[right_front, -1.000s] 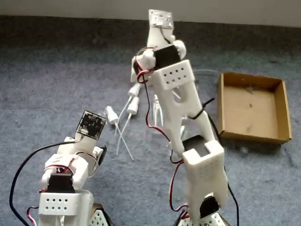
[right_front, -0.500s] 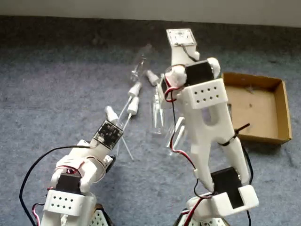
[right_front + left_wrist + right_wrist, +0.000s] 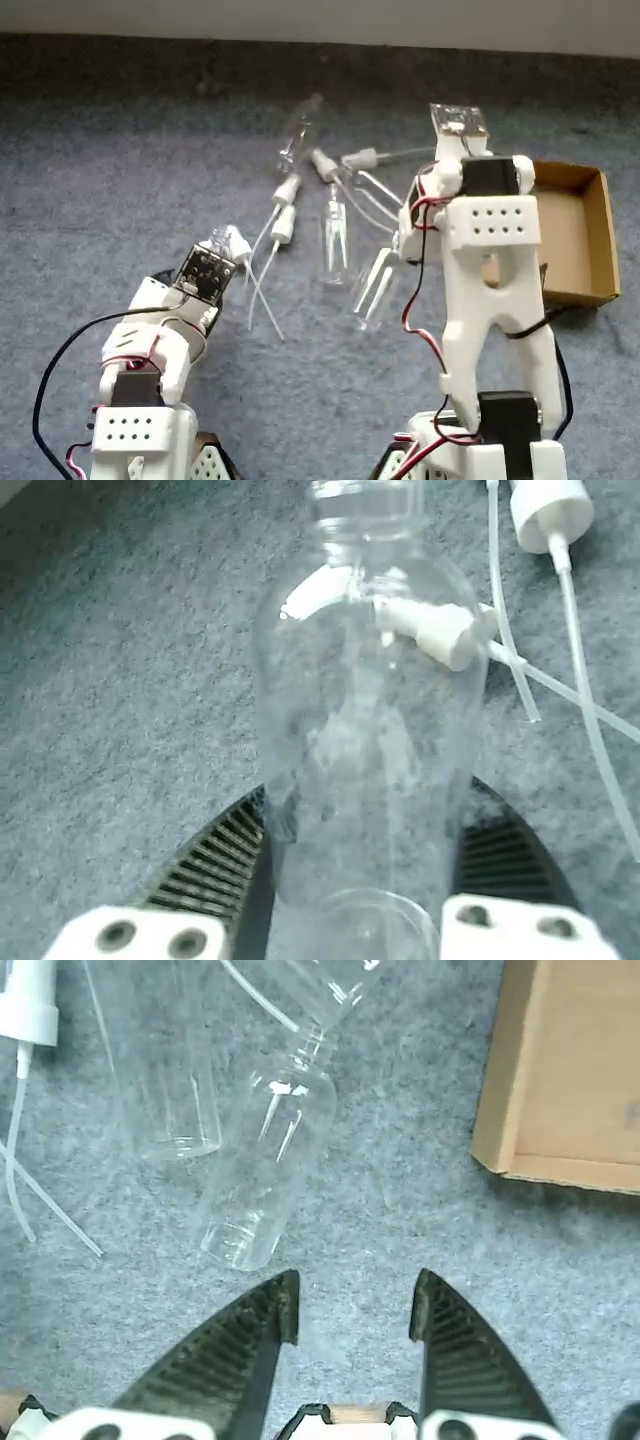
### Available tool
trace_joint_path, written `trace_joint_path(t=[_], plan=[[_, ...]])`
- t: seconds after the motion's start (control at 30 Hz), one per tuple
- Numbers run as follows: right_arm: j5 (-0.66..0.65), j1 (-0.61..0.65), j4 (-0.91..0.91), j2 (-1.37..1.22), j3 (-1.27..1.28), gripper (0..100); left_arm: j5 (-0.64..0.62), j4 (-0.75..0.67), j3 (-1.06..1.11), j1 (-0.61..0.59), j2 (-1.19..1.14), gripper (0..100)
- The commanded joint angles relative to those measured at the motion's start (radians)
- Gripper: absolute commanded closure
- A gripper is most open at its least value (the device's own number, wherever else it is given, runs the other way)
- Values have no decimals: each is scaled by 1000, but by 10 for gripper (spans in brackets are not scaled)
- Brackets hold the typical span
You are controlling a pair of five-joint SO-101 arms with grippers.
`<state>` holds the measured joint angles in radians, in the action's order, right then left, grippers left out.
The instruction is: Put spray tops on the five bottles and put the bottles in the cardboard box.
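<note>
Left pincer [image 3: 365, 845]: yours, clenched on a clear bottle [image 3: 350, 720], its open neck pointing away from the wrist. Right pincer [image 3: 357, 1295]: yours, released, jaws apart over the grey tabletop [image 3: 400, 1210], near the base of an uncapped bottle [image 3: 262, 1165] lying on its side. Second bottle [image 3: 165, 1080]: lying just beside the first. Spray tops, loose, with dip tubes trailing: two [image 3: 285, 190] [image 3: 283, 225] end to end between your arms, one [image 3: 237, 243] close by the left pincer, two more [image 3: 322, 163] [image 3: 362, 158] farther back. Cardboard box [image 3: 603, 235]: open, on the tabletop beside your right arm, apart from the bottles.
</note>
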<state>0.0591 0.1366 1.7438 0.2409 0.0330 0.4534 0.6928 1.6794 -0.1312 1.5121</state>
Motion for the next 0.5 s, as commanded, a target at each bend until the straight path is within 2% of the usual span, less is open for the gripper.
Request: trace_joint_path(t=[0.0, 0.13, 0.27, 0.47], plan=[[-11, -21, 16, 77, 8, 817, 9, -23, 25, -10, -4, 902], [-11, -21, 16, 134, 44, 817, 12, -11, 25, -10, 2, 891], [-11, -21, 16, 189, 74, 817, 14, -9, 25, -10, -4, 817], [-12, -21, 16, 255, 97, 817, 14, -14, 25, -10, -4, 815]])
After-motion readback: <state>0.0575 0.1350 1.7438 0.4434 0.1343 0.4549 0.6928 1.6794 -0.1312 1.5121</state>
